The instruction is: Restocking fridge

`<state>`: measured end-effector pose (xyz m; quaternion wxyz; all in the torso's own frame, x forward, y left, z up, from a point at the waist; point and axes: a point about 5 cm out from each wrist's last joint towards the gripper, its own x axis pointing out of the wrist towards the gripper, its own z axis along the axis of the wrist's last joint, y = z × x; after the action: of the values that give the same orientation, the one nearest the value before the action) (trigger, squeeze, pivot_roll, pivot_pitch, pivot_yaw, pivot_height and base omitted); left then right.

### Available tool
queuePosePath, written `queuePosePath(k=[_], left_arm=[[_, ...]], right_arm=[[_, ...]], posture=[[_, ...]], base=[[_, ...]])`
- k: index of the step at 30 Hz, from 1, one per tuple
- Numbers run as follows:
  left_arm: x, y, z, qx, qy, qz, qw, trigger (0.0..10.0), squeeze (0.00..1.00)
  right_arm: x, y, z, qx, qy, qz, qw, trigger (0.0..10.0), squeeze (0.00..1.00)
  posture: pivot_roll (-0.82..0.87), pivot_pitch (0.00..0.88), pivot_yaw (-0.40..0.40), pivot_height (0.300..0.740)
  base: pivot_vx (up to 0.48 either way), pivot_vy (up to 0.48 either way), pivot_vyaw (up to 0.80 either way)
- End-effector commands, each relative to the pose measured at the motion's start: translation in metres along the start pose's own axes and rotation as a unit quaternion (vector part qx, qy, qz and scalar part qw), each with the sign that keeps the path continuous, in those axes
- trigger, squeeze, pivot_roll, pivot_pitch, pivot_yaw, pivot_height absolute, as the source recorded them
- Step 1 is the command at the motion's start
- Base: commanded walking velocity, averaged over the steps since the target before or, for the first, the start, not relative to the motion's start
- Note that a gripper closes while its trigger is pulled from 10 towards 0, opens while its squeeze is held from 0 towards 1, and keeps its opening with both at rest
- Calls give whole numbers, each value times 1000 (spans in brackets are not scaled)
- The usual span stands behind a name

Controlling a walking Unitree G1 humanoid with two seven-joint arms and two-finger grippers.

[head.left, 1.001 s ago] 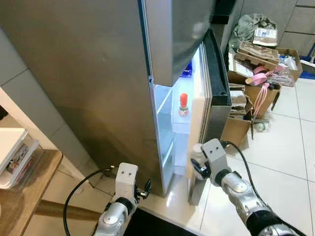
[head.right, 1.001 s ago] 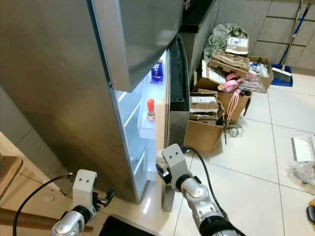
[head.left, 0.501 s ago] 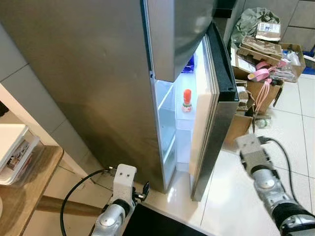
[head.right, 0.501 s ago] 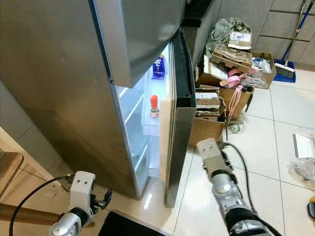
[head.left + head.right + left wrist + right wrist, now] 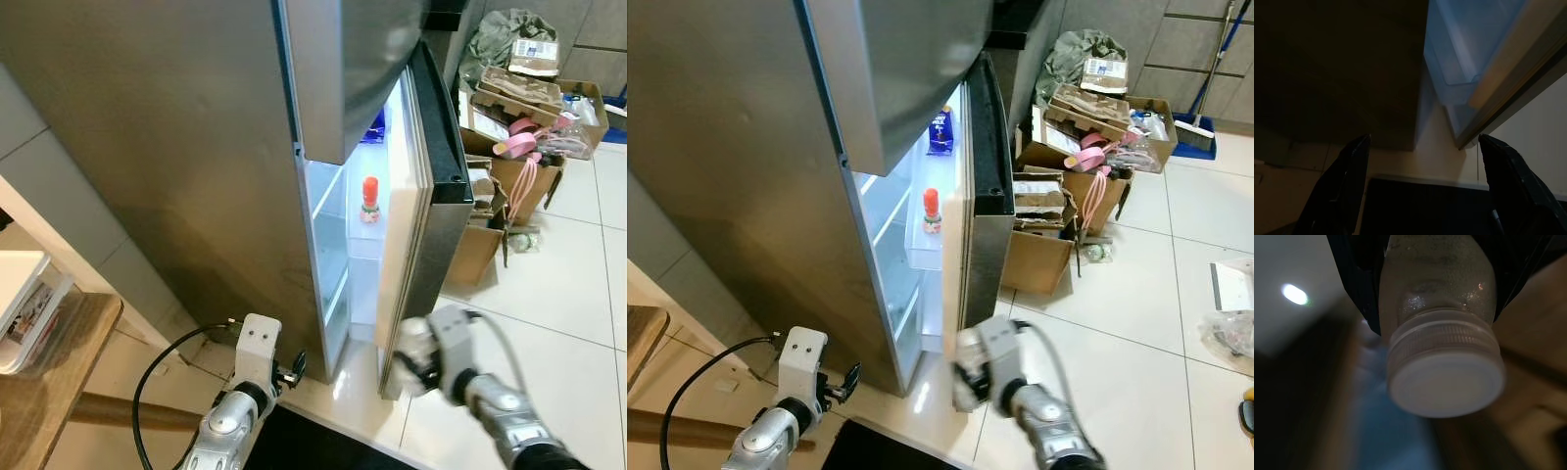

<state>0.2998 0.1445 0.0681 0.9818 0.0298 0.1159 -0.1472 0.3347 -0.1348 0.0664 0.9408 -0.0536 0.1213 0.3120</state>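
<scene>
Item: white-capped bottle (image 5: 1442,340), clamped by its body in our right gripper (image 5: 416,354), low beside the bottom corner of the open fridge door (image 5: 431,206). We judge it light, rigid, possibly slick; hold below the cap. Left gripper (image 5: 1420,191): fingers apart, idle.

One fridge (image 5: 196,147), two bottles (image 5: 369,200) (image 5: 1442,342)

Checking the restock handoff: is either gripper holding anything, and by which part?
The right gripper holds a white-capped bottle by its body, cap end free. The left gripper is open and holds nothing.
</scene>
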Motion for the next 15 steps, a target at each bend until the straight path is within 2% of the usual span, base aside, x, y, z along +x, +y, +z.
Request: queuePosePath(k=[1, 2, 3, 4, 6, 8, 9, 11, 12, 13, 14, 15], left_arm=[[-3, -1, -10, -4, 17, 1, 1000, 10000, 0], [-3, 0, -10, -4, 16, 2, 1000, 10000, 0], [-3, 0, -10, -4, 16, 2, 1000, 10000, 0], [-3, 1, -10, -3, 17, 4, 1000, 10000, 0], [-3, 4, -11, -3, 17, 7, 1000, 10000, 0], [-3, 5, -11, -2, 17, 10, 1000, 10000, 0], [-3, 5, -11, -2, 17, 10, 1000, 10000, 0], [-4, 7, -10, -2, 16, 14, 1000, 10000, 0], [-4, 7, -10, -2, 16, 14, 1000, 10000, 0], [-4, 9, -10, -2, 15, 17, 1000, 10000, 0], [-4, 9, -10, -2, 15, 17, 1000, 10000, 0], [-5, 10, -10, -2, 15, 19, 1000, 10000, 0]], right_arm=[[1, 6, 2, 8, -7, 26, 1000, 10000, 0], [7, 13, 10, 14, -21, 50, 998, 10000, 0], [7, 13, 10, 14, -21, 50, 998, 10000, 0], [14, 15, 21, 15, -38, 54, 998, 10000, 0], [23, 13, 38, 2, -67, 24, 997, 10000, 0], [26, 2, 49, -12, -76, -51, 996, 10000, 0], [26, 2, 49, -12, -76, -51, 996, 10000, 0], [24, -18, 55, -27, -63, -161, 985, 10000, 0], [24, -18, 55, -27, -63, -161, 985, 10000, 0], [18, -34, 58, -58, -46, -248, 966, 10000, 0], [18, -34, 58, -58, -46, -248, 966, 10000, 0], [14, -41, 60, -72, -36, -277, 957, 10000, 0]], posture=[[-24, 274, 76, 740], [-23, 275, 74, 740], [-23, 275, 74, 740], [-22, 276, 73, 740], [-18, 278, 71, 740], [-14, 278, 66, 740], [-14, 278, 66, 740], [-8, 277, 60, 740], [-8, 277, 60, 740], [-7, 277, 57, 740], [-7, 277, 57, 740], [-7, 276, 52, 740]], base=[[0, 0, 0], [0, 0, 0], [0, 0, 0], [0, 0, 0], [0, 0, 0], [0, 0, 0], [0, 0, 0], [0, 0, 0], [0, 0, 0], [0, 0, 0], [0, 0, 0], [0, 0, 0]])
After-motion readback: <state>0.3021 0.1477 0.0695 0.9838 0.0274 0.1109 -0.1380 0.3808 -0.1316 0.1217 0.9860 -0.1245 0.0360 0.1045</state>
